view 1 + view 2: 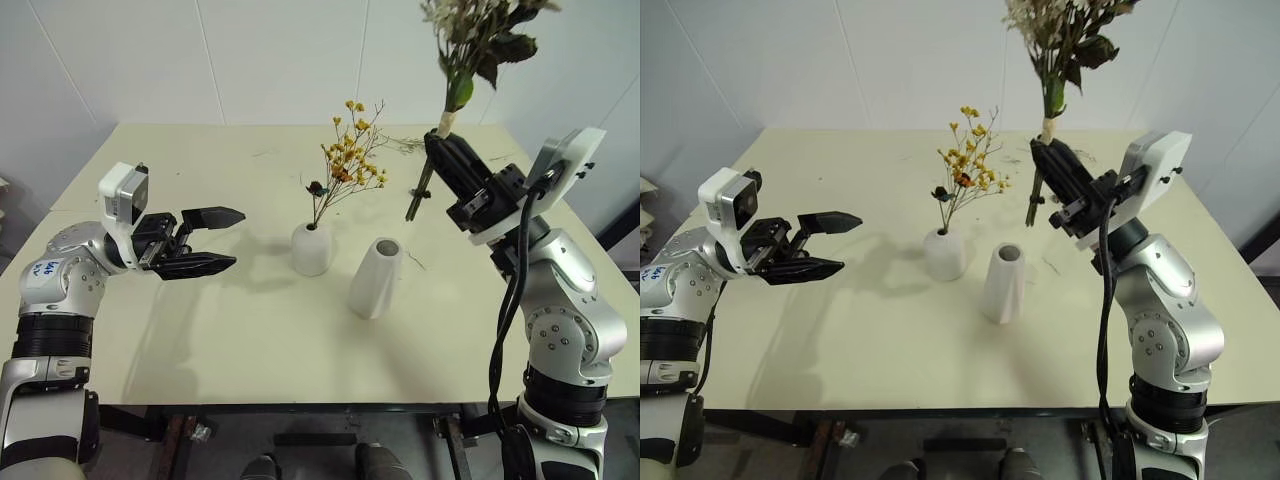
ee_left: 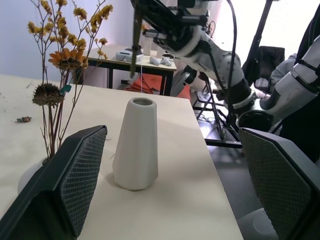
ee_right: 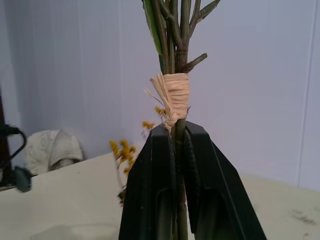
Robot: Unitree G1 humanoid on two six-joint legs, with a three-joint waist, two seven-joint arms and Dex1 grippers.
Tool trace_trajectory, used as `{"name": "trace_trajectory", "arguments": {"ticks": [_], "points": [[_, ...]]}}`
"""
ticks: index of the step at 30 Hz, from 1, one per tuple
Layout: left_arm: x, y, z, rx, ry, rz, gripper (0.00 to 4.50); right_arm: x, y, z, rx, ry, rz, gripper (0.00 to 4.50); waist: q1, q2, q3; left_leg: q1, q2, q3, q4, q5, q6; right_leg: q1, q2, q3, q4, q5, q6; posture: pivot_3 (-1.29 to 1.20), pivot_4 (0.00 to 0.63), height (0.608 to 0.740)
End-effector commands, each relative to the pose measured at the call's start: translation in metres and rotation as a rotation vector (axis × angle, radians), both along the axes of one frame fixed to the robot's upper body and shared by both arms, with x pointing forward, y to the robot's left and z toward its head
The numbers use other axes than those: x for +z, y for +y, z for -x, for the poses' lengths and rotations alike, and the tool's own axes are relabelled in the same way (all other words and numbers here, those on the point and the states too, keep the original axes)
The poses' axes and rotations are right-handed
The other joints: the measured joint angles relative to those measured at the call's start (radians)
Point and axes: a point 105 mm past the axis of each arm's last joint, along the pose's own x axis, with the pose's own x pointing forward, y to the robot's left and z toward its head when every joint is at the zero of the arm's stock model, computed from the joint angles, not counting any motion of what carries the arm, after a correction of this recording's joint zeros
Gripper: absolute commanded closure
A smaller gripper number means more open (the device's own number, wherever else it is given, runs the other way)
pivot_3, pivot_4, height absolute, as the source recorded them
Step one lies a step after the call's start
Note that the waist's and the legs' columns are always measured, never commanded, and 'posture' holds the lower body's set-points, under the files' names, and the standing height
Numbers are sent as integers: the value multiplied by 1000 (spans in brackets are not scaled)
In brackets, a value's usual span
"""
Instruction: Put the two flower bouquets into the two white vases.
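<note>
The left hand point(image 1: 214, 240) hung above the pale counter's point(image 1: 200, 340) left side, its two black fingers spread wide and empty, pointing toward the vases. Near the counter's middle stood the short round white vase point(image 1: 311, 249), matte and bulbous with a narrow neck, holding the thin sprig bunch point(image 1: 350, 160) of small yellow-orange blossoms on long brown stems. Just to its right, apart from it, stood the taller tapered vase point(image 1: 377, 279), its wide round mouth open. Above and to the right, the right hand point(image 1: 441, 150) was clamped on the fuller bunch's point(image 1: 478, 40) green stems below a raffia binding point(image 3: 175, 95), the bouquet raised upright in the air.
</note>
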Motion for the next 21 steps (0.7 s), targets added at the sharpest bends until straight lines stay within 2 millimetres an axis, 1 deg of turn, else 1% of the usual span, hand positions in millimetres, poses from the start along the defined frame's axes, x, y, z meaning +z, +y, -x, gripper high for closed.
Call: {"name": "trace_trajectory", "arguments": {"ticks": [1,3,7,10,21], "points": [[8,2,13,-106,-60,-14,0,4,11,19,66,-24,20,4486,1,0,0,0,0,0,0,0,0,0,0,0,0,0,0,0,150,740],[7,2,13,-104,-57,-13,0,0,15,21,86,-10,31,4486,1,0,0,0,0,0,0,0,0,0,0,0,0,0,0,0,150,740],[7,2,12,-105,-58,-12,0,-4,16,21,90,3,32,4486,2,0,0,0,0,0,0,0,0,0,0,0,-1,0,0,0,150,740],[7,2,12,-105,-59,-12,0,-11,15,16,76,18,39,4486,2,0,0,0,0,0,0,0,0,0,0,0,-1,0,0,0,150,740],[7,2,13,-105,-65,-9,0,-24,13,3,61,33,46,4486,2,0,0,0,0,0,0,0,0,0,0,0,-1,0,0,0,150,740]]}}
